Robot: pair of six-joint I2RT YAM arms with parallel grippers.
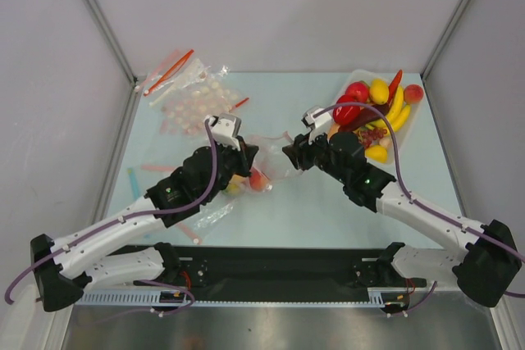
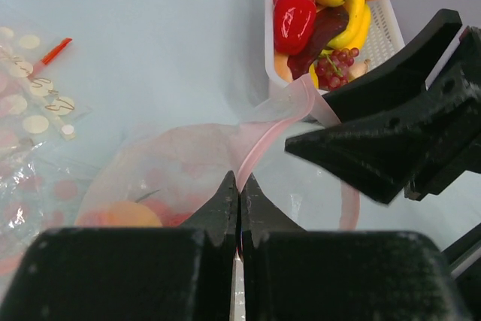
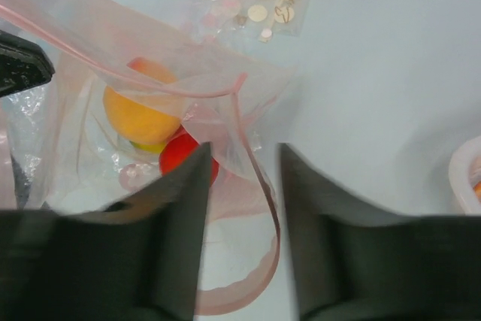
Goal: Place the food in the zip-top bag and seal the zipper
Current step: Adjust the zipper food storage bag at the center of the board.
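Could barely make out the zip-top bag (image 1: pixel 271 170) from above, mostly covered by the left gripper (image 1: pixel 246 158) and right gripper (image 1: pixel 289 152) near the table's (image 1: pixel 328 219) middle. Saw the food (image 2: pixel 124 214) inside only as blurs through plastic. Lost most of the tray (image 3: pixel 467 174) past the right wrist view's edge.

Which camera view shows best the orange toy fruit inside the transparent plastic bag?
The right wrist view: the orange toy fruit shows large and sharp inside the transparent plastic bag. The left wrist view shows it blurred behind cloudy plastic; the top external view shows only a small patch.
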